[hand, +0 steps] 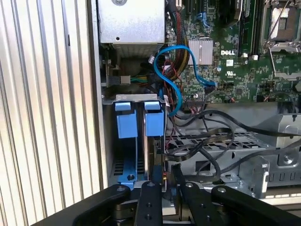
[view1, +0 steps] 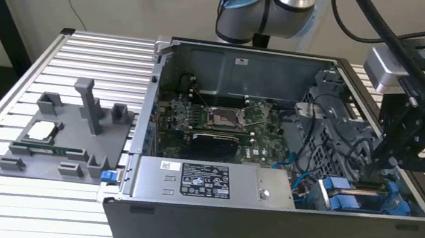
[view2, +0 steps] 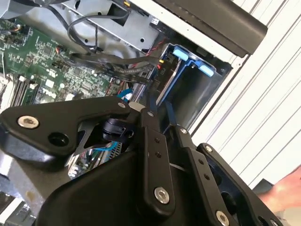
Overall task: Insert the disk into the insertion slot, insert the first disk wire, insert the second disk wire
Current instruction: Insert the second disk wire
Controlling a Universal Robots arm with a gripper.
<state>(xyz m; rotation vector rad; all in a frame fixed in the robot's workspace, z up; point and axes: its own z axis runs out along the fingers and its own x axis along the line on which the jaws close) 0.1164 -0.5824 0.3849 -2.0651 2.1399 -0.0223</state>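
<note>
The fingers (hand: 165, 181) are drawn close together, nipping the rear edge of something thin and dark that stands on edge between them. I take it for the disk (hand: 151, 155), though little of it shows. The gripper (hand: 164, 175) hangs over the slot (hand: 126, 162) at the near corner of the case, on the exterior view's right, and in that view the gripper (view1: 390, 156) reaches down beside the blue tabs (view1: 341, 193).

The relation that matters: the disk lies straight ahead of the fingertips, its long axis running away from them into the bay, in line with the bay's own length. In the first wrist view the two blue tabs (hand: 126, 120) sit at the bay's far end, and the thin edge runs toward the gap beside the second of them. The second wrist view shows the same bay (view2: 186, 89) ahead of the fingers (view2: 153, 136), its blue corner (view2: 181, 52) at the far side. How deep the disk sits I cannot tell.

A blue cable (hand: 171, 75) loops just beyond the tabs, with a bundle of black cables (hand: 211, 141) crossing the perforated cage (hand: 225, 155) beside the bay. The power supply (view1: 205, 180) lies along the near wall, and the motherboard (view1: 220, 123) fills the middle. A grey fixture (view1: 64, 137) sits on the table (view1: 82, 54) at the left.
</note>
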